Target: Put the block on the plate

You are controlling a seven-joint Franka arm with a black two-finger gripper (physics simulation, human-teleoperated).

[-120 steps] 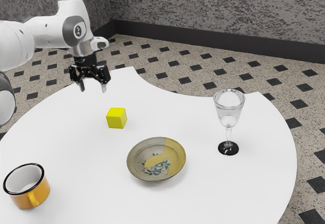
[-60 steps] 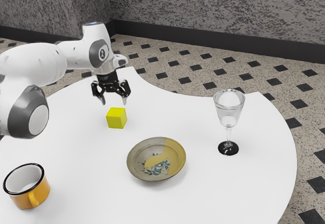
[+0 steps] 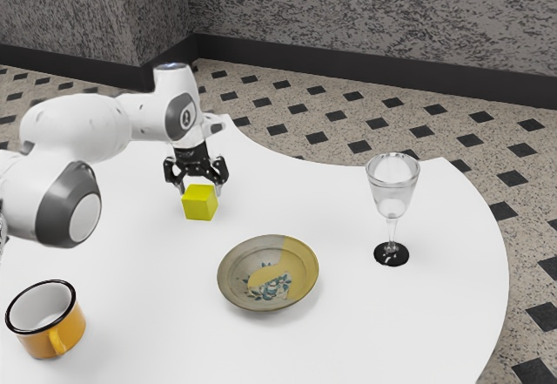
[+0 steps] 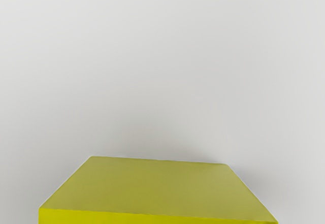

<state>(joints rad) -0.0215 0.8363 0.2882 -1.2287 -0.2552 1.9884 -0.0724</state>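
The black gripper (image 3: 200,189) is low at the yellow block, its fingers spread wide and open, with one fingertip near each side of the block's top. The yellow block (image 3: 199,204) rests on the white table, partly in front of the gripper. In the wrist view the block (image 4: 157,187) appears large at the lower edge, just under the hand. The shallow patterned plate (image 3: 267,273), grey-green with a yellowish part, lies apart from the block, toward the exterior view's lower right.
A stemmed glass (image 3: 392,194) with a black foot stands on the exterior view's right. An orange mug (image 3: 54,333) with a black rim stands at the lower left. The white table (image 3: 383,332) has a curved edge.
Over the last second my hand has moved toward the exterior view's right and down, from behind the block to close over it. The block and plate have not moved.
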